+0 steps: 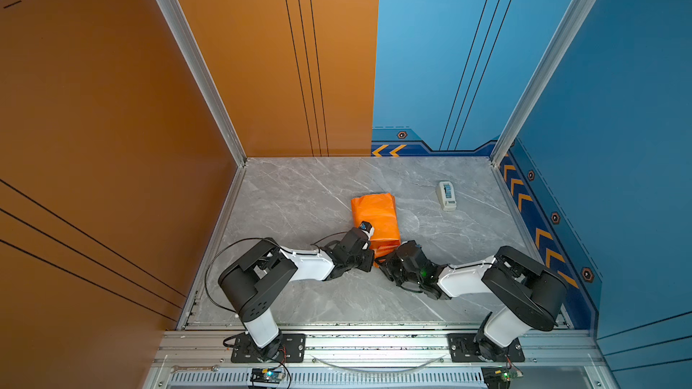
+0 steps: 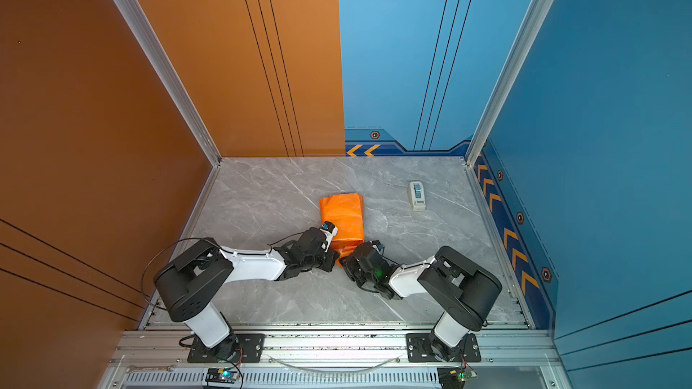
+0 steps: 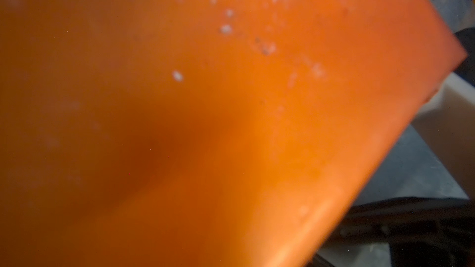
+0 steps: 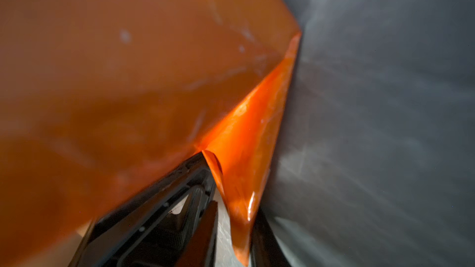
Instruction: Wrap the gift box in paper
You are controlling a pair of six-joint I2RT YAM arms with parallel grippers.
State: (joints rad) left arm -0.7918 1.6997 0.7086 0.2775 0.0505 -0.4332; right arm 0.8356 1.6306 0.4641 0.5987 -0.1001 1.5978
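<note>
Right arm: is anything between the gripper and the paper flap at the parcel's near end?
Nothing visible. In the right wrist view a flap of the paper sits between the fingers of the right gripper. The tape dispenser stands well off to the side.

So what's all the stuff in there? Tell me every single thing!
paper: one, bright orange, folded into a bundle mid-table
gift box: none showing
tape dispenser: one, white-grey, back right of the table, apart from the paper
wrench: one, silver, on the front rail, left side
table: one, grey marble
walls: orange on the left, blue on the right
arms: two, black and white, left arm and right arm
left end effector: one, on the paper's near left edge; jaws hidden
right end effector: one, at the paper's near corner, with a paper fold between its jaws
</note>
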